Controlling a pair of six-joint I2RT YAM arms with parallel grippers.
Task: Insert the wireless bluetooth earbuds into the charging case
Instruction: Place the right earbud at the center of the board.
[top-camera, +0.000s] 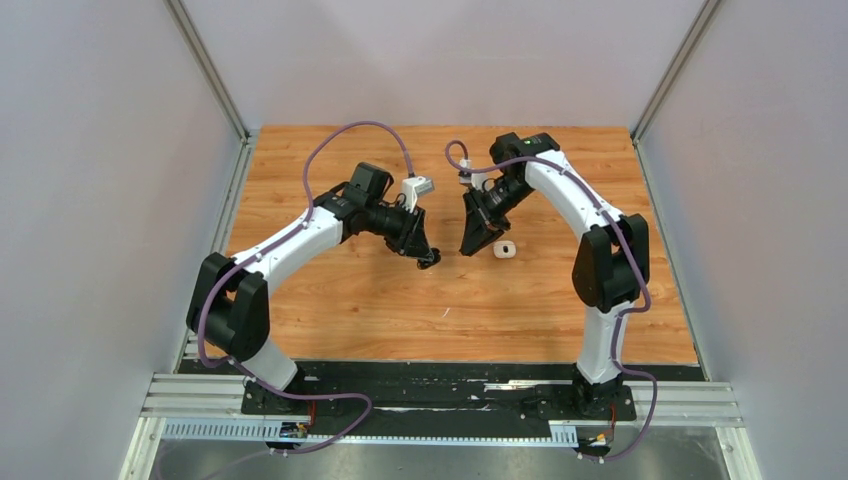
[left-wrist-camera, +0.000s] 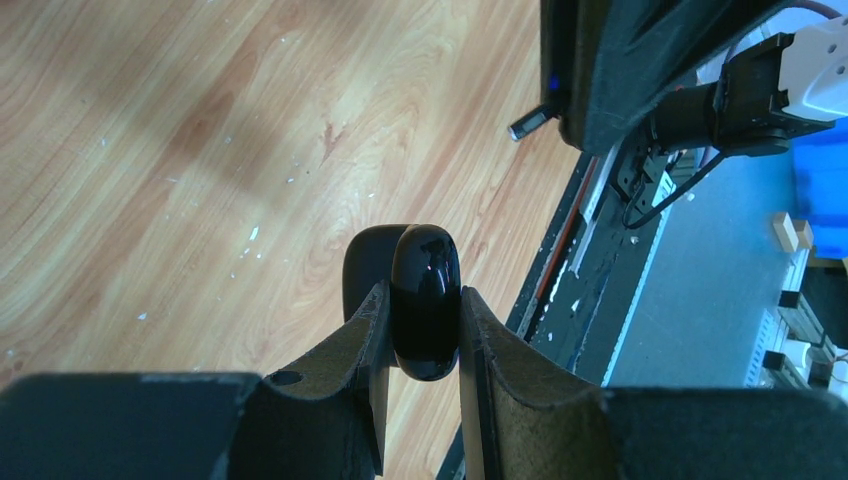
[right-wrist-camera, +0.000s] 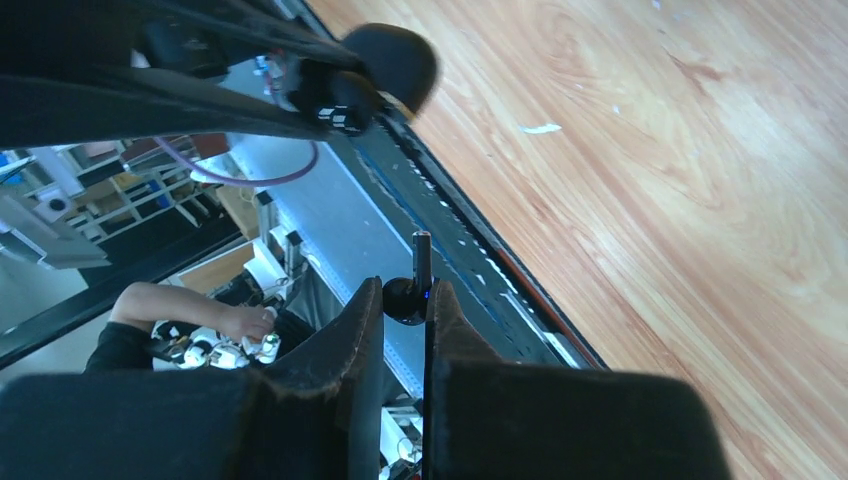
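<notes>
My left tool (top-camera: 430, 259) was clamped narrow on the black charging case (left-wrist-camera: 425, 285), held up off the desk (top-camera: 380, 310). In its wrist view the glossy case stood on edge between the two fingers, its lower end showing between them. A second dark rounded shape sat just behind it, and I could not tell whether that was the lid or something else.

My right tool (top-camera: 467, 249) was pinched almost shut on a black earbud (right-wrist-camera: 405, 298). Only the small body and the stem poking up past the fingertips showed. The two tools faced each other, near but apart, above the middle of the desk.

A white case (top-camera: 504, 249) lay on the desk just beside the right tool. A pale fleck (top-camera: 447, 312) lay nearer the bases, too small to identify.
</notes>
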